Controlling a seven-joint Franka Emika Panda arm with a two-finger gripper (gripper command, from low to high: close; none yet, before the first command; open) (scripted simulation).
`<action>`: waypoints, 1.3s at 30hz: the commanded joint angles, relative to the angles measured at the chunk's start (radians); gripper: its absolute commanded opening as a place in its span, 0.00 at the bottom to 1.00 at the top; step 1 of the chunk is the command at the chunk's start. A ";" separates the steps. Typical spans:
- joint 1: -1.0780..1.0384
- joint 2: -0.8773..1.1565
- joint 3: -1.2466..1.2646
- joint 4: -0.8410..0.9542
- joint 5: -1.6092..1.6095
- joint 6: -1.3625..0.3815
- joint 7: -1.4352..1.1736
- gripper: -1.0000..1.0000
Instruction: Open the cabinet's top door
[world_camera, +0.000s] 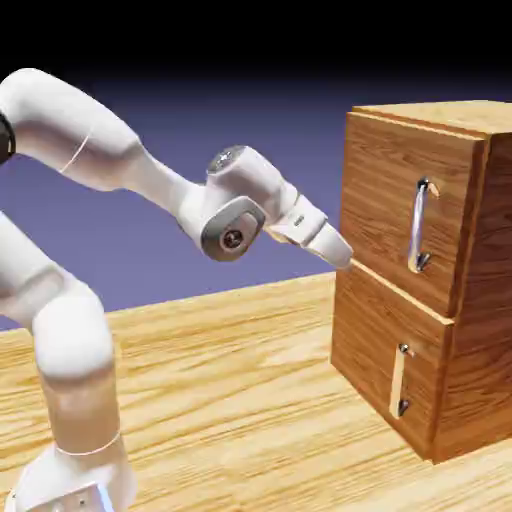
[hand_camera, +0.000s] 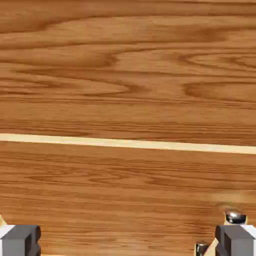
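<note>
Item one, the cabinet (world_camera: 420, 280): you see a boxy reddish-brown wood-grain unit standing on the wooden surface (world_camera: 230, 390) at the exterior view's right, two panels stacked on its front face

Item two, the top door (world_camera: 395, 200): the upper panel, lying flush with the cabinet front, with a long curved silver bar handle (world_camera: 420, 226) mounted upright near its right edge

Item three, the lower panel (world_camera: 375, 345): directly beneath, carrying a short pale handle (world_camera: 400, 380), also upright

Item four, the gripper (world_camera: 335, 248): at the end of the white arm (world_camera: 70, 300), pointing at the cabinet's left front edge, level with the seam between the two panels and just beside the wood; you cannot tell whether it touches. In the hand view your two grey fingertips (hand_camera: 20, 240) sit at opposite bottom corners, jaws spread wide with nothing between them but wood grain

Item five, hand view contents: wood fills the frame, crossed by a pale horizontal seam (hand_camera: 128, 143); a small shiny metal piece (hand_camera: 235, 217) shows just above the right fingertip
</note>
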 joint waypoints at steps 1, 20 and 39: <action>0.015 -0.009 -0.019 0.006 -0.044 -0.003 -0.020 0.50; 0.310 -0.190 -0.371 0.116 -0.870 -0.065 -0.396 0.50; 0.604 -0.370 -0.724 0.226 -1.696 -0.126 -0.772 0.50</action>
